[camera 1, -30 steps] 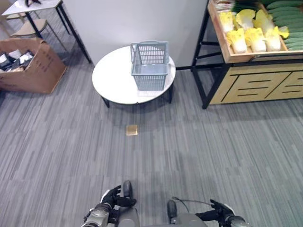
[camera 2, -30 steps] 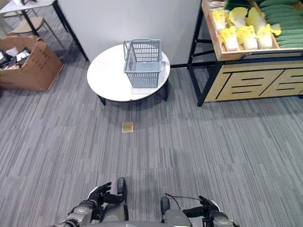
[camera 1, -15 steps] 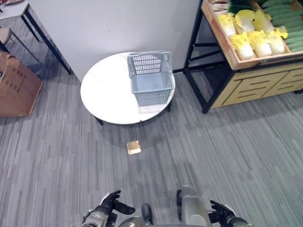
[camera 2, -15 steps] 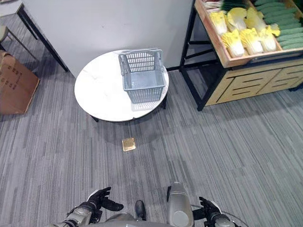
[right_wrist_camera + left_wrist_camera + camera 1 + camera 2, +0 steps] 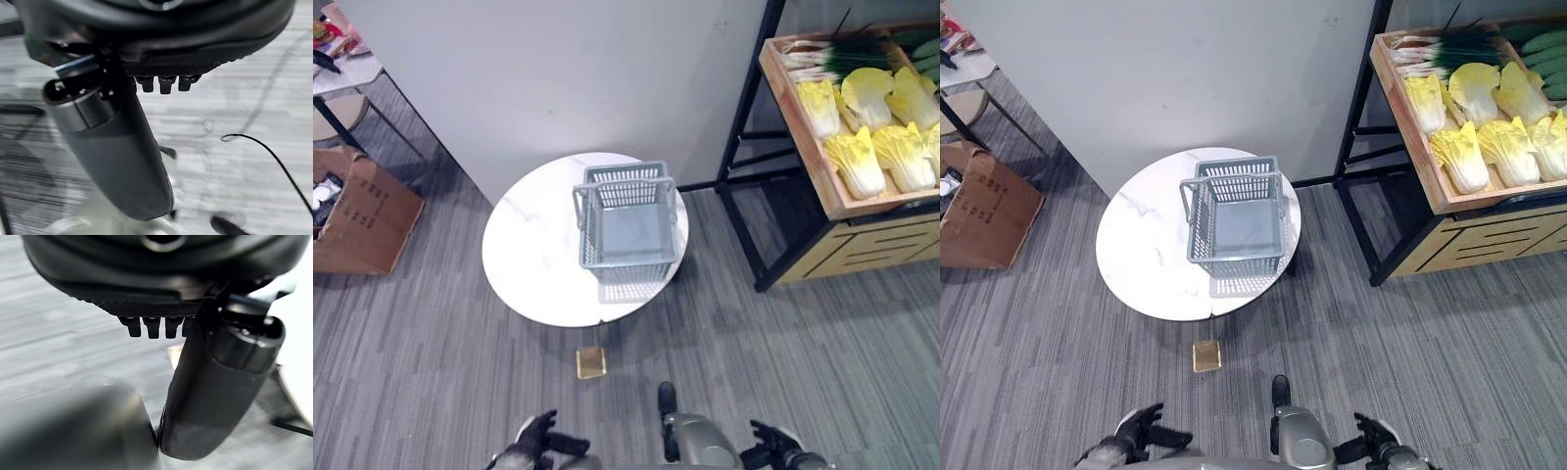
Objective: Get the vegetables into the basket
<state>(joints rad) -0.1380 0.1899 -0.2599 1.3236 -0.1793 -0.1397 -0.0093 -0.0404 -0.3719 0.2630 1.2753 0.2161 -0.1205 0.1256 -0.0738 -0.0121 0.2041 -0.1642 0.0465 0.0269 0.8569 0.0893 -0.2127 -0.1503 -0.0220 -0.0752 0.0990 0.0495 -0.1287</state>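
Grey plastic lattice basket (image 5: 628, 227): upright on round white marble-look table (image 5: 533, 264), nothing in it. Pale yellow-green cabbages (image 5: 1477, 127): in wooden crate shelf (image 5: 1433, 191), well apart from both hands. Left hand (image 5: 536, 437), right hand (image 5: 771, 443): low, fingers relaxed, holding nothing. Brown cardboard box (image 5: 364, 215): left. Wrist views: grey striped carpet (image 5: 58, 347) past the fingertips.

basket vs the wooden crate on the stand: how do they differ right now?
The grey basket is slatted plastic with handles; the wooden crate has solid board walls. The basket is empty; the crate holds yellow cabbages and green onions. The basket sits on the round white table; the crate rests tilted on a black-framed stand. Both are open-topped and rectangular. Both hands hang low, holding nothing.
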